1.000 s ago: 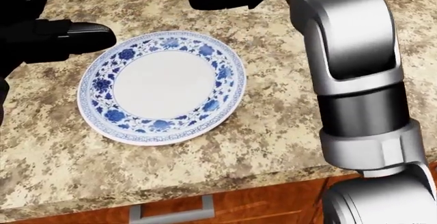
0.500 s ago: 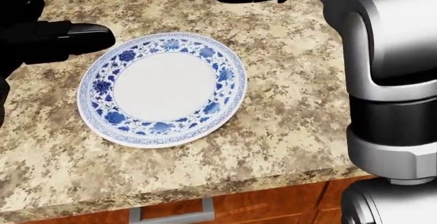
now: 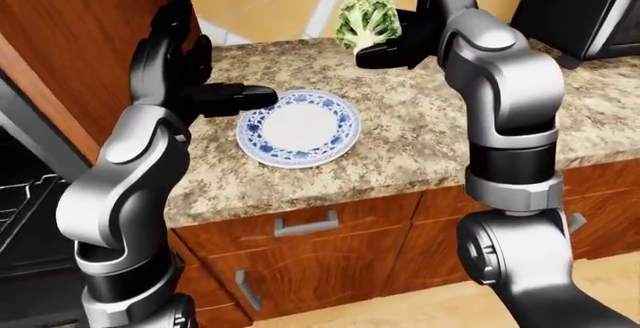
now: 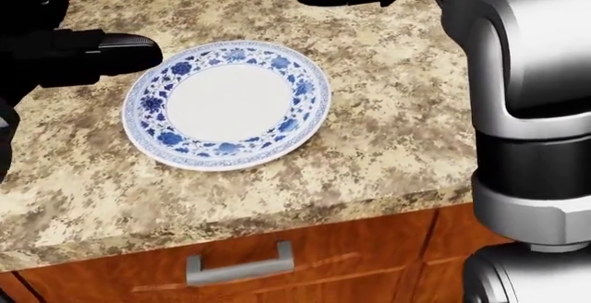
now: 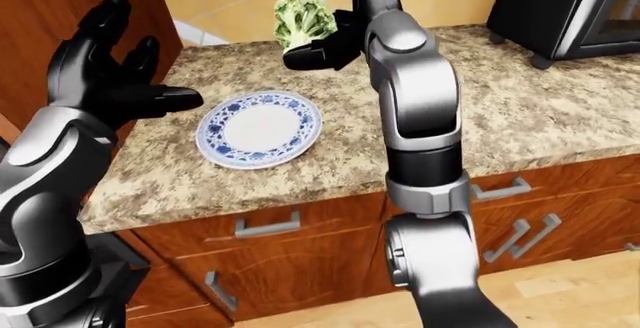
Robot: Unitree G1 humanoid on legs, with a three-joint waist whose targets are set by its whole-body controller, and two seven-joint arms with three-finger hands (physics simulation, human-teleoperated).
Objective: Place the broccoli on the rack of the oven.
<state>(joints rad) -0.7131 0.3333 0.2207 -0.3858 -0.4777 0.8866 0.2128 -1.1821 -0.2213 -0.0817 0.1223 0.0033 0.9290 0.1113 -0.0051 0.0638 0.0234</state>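
Left-eye view shows a speckled granite countertop (image 3: pixel 420 129) running across the middle of the picture, set over reddish wooden cabinets (image 3: pixel 330 257) whose drawers carry grey bar handles. At the far left edge a dark oven cavity stands open, and part of a wire oven rack (image 3: pixel 22 200) shows inside it, low in the view. At the top right corner sits a black appliance (image 5: pixel 560 9) on short feet — a microwave or toaster oven, hard to say which. The robot's right arm (image 3: pixel 505 118), silver with black bands, rises up the right half of the view and bends inward over the counter. Its left arm (image 3: pixel 120 200) comes up from the lower left. A round white plate with a blue floral rim (image 4: pixel 226 103) lies flat on the counter between the two arms, with nothing on it. The left hand (image 5: pixel 105 80) hovers above the counter just left of the plate, its black fingers spread apart and gripping nothing; one finger reaches toward the plate's rim. The right hand (image 3: pixel 405 20) is raised above the counter, up and to the right of the plate, and its fingers are clamped around the broccoli (image 3: pixel 368 19) — the green floret upright, its pale stalk pointing down into the grasp, well clear of the plate and far from the oven.
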